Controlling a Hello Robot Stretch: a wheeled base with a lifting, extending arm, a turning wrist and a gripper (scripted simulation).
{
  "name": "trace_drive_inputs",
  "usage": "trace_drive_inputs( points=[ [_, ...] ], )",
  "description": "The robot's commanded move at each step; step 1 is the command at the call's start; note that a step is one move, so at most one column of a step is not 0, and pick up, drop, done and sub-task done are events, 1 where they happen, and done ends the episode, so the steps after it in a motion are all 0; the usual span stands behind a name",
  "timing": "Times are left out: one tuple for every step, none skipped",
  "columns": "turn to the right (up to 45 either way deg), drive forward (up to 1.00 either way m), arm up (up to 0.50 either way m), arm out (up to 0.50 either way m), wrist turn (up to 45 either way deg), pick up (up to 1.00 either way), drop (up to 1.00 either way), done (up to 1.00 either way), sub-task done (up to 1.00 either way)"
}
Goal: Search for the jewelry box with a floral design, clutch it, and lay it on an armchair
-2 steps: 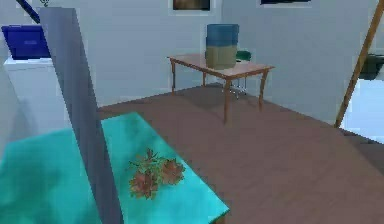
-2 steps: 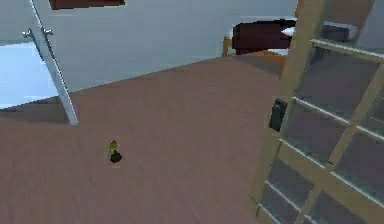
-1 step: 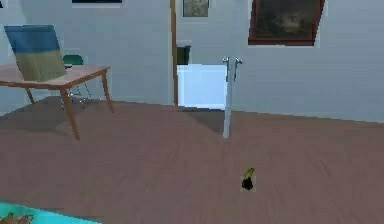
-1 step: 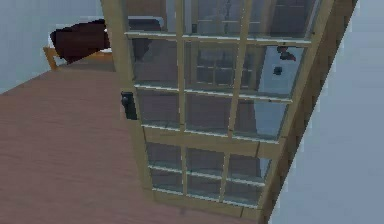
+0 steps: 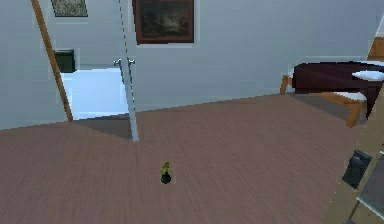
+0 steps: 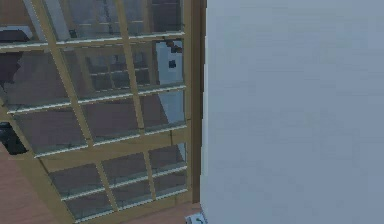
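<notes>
Ahead, a tall white door leaf (image 5: 130, 90), swung open and seen nearly edge-on, with a small metal lever handle (image 5: 124, 63) about halfway up. Left of the door, through the opening: a brightly lit room with a pale blue floor (image 5: 95, 90) and a dark green boxy thing (image 5: 65, 61) at the far wall there. Further left of the door, a slanting brown wooden frame post (image 5: 48, 55). Above and just right of the door, on the pale grey wall (image 5: 230, 60), a dark painting in a brown frame (image 5: 163, 20). Above and left of the door, a smaller grey picture (image 5: 68, 8), cut by the top edge.

In front of the door, a little to its right and well apart from it, on the brown wood-plank floor (image 5: 240, 150): a small dark blob with a yellow-green top (image 5: 166, 174), too small to name. Far right of the door, against the same wall: a wooden-framed bed with a dark maroon cover (image 5: 325, 78) and a white pillow (image 5: 367, 73). Low and far right of the door, a pale wooden upright carrying a dark rectangular plate (image 5: 355, 168).

To the arm's side: a tall wooden lattice of glass panes (image 6: 110, 110), dim shapes behind the glass, meeting a plain pale wall (image 6: 290, 110) along a brown post. At the post's foot, a small white thing (image 6: 195, 217), cut by the bottom edge.

Cannot tell the end effector's state. Cannot tell where the jewelry box with a floral design is, nor where an armchair stands.
</notes>
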Motion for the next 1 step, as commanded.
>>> trace_drive_inputs(
  points=[
    [0.0,0.00,0.20,0.00,0.0,0.00,0.00,0.00,0.00]
  ],
)
